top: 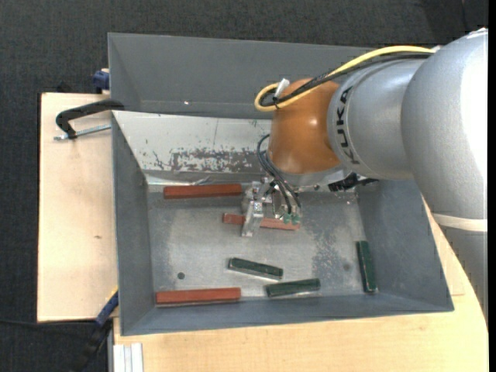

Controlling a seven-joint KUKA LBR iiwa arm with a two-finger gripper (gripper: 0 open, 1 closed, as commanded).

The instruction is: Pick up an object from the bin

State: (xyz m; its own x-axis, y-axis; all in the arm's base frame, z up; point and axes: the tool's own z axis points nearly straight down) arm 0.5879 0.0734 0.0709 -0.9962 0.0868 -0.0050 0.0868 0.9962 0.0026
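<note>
Low in the frame lie a long red bar [198,295] and some dark green bars [256,267]. In the middle, my gripper [267,208] is down at a short red bar [232,219]. I cannot tell if it is open or closed. I think the lift is still to do. Farther up lies another red bar [203,192].

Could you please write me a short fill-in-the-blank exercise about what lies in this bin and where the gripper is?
1. The gripper hangs over a short bar whose colour is ___.
2. The number of dark green bars in the bin is ___.
3. One long red-brown bar lies along the back wall; the other long bar lies along the ___ wall.

Missing words: red-brown; three; front.
</note>
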